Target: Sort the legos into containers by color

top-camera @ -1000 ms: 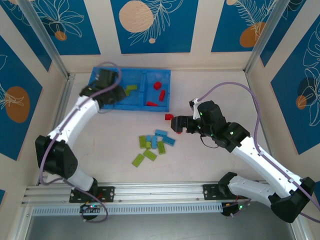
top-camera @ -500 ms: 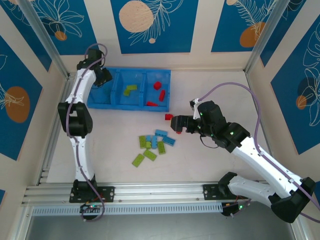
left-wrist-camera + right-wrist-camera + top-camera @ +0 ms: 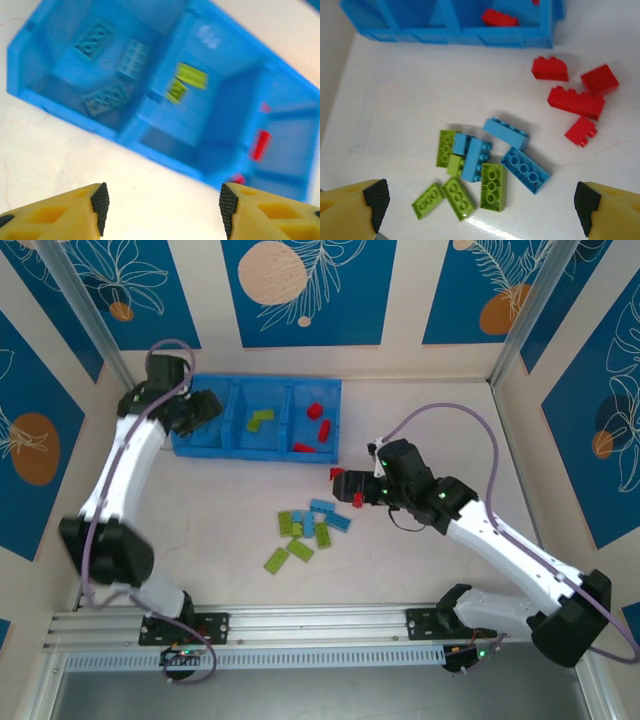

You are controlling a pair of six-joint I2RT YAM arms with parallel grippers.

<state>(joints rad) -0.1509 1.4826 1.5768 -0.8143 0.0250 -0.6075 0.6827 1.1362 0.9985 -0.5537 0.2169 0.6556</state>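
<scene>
Left gripper (image 3: 162, 200) hangs by the left end of the blue tray (image 3: 250, 452), fingers apart with nothing between them. Three light blue bricks (image 3: 102, 97) lie in the end compartment ahead of it, lime bricks (image 3: 191, 76) in the middle and red bricks (image 3: 318, 412) at the other end: one colour per bin. Right gripper (image 3: 482, 197) is spread wide and empty above the loose heap (image 3: 485, 165) of lime and blue pieces on the table. Four red strays (image 3: 575, 100) sit beside the heap, near the tray. It looks lined up for a pick.

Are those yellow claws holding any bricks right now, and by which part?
Nothing is held. The left gripper stands open beside the blue tray; the right gripper stands open above the loose legos.
</scene>
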